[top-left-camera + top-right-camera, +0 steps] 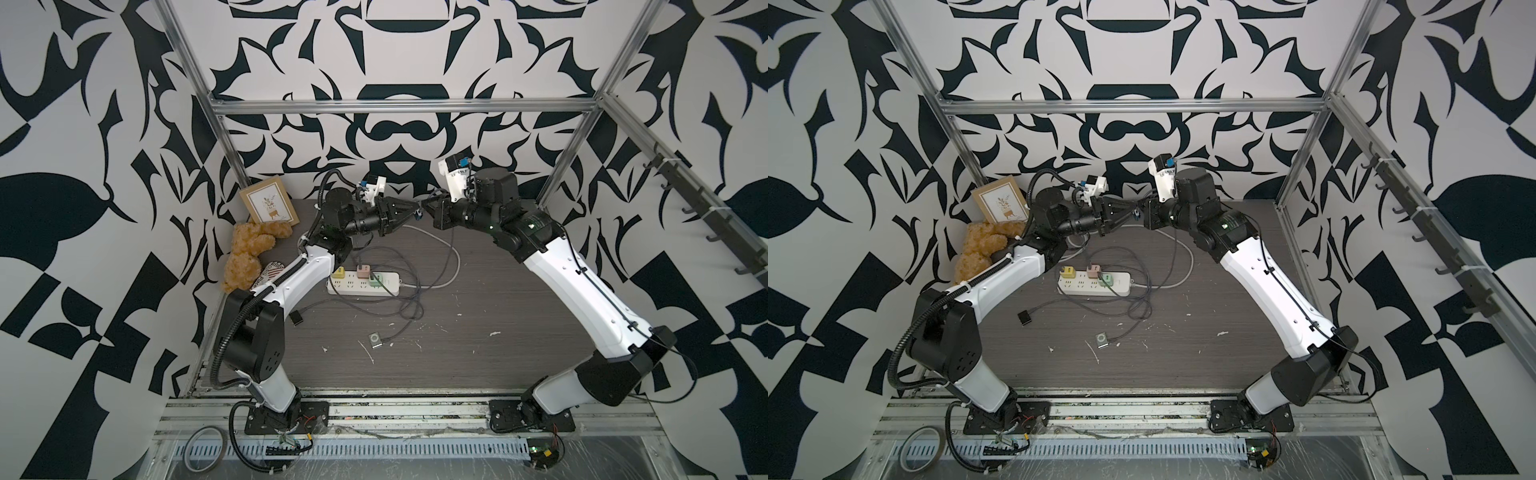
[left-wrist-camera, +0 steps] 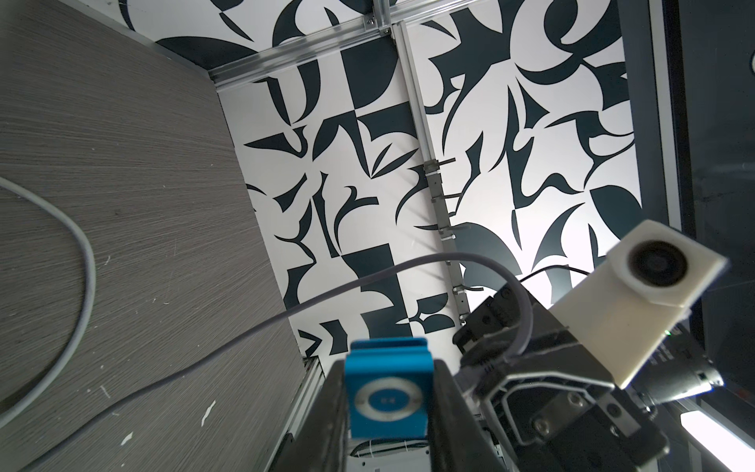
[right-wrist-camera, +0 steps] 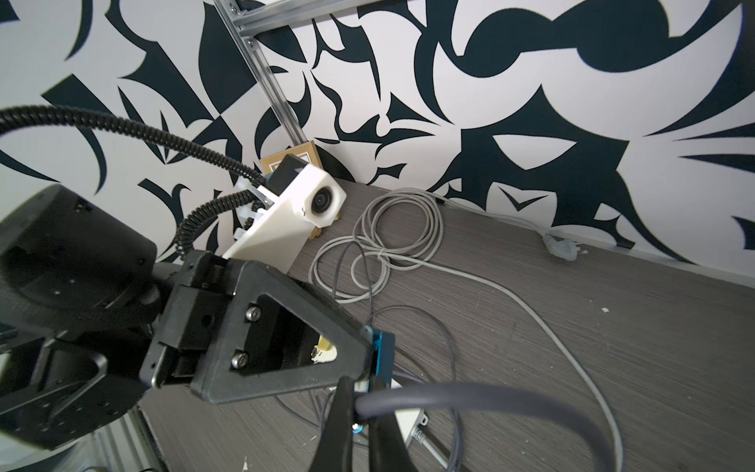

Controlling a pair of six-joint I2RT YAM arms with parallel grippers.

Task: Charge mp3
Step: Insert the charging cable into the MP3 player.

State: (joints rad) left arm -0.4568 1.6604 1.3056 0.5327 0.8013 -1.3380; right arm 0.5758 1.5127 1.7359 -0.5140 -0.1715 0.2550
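The blue mp3 player (image 2: pixel 386 398) is held in the air over the far part of the table (image 1: pixel 498 291), clamped face-out between the narrowly set jaws of the left gripper (image 1: pixel 410 210). Tip to tip with it, I see the right gripper (image 3: pixel 361 402) closed tight on the end of the dark grey charging cable (image 3: pixel 470 398), right at the player's edge; I cannot tell whether the plug is seated. The cable trails down toward the white power strip (image 1: pixel 363 283). Nearer the front, a silver player (image 1: pixel 376 340) lies flat on the table.
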